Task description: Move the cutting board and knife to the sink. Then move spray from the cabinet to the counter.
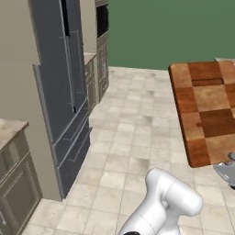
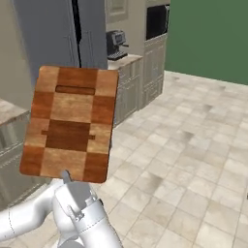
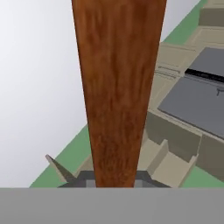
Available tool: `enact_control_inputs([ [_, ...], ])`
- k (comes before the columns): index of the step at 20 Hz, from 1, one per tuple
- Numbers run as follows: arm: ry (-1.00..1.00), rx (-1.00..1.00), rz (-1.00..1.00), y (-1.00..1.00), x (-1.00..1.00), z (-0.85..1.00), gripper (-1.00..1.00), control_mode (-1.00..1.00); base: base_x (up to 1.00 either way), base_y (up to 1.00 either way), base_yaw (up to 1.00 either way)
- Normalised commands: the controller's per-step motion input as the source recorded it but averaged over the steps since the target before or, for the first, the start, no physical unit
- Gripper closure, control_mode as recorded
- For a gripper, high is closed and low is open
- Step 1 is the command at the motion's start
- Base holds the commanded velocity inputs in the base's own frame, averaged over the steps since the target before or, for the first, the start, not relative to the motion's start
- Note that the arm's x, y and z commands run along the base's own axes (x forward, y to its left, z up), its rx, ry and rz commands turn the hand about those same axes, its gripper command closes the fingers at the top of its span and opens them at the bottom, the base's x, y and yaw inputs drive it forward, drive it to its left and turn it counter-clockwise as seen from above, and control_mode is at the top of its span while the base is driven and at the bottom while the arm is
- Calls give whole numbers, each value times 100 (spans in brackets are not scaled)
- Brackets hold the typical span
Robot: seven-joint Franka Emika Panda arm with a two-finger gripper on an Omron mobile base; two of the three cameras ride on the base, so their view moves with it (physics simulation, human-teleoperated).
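The board (image 2: pixel 70 125) is a wooden rectangle checkered in light and dark reddish-brown blocks, with a slot near its top edge; it stands upright in the air above the tiled floor (image 2: pixel 193 160), nearly face-on in the right base view. The hand (image 2: pixel 65 180) points up beneath it, clamped tight on the board's lower edge; the white arm (image 1: pixel 165 206) bends below. In the left base view the board's right side is cut off; the hand view gives just its narrow edge.
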Motion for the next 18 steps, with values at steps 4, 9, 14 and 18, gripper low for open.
enact_control_inputs([
  [4, 0, 0, 0, 0, 0, 0, 100, 100, 76, 0, -51],
  [9, 0, 0, 0, 0, 0, 0, 100, 100, 82, 0, -49],
  [14, 0, 0, 0, 0, 0, 0, 100, 100, 85, 0, -49],
  [18, 0, 0, 0, 0, 0, 0, 100, 100, 92, 0, -48],
])
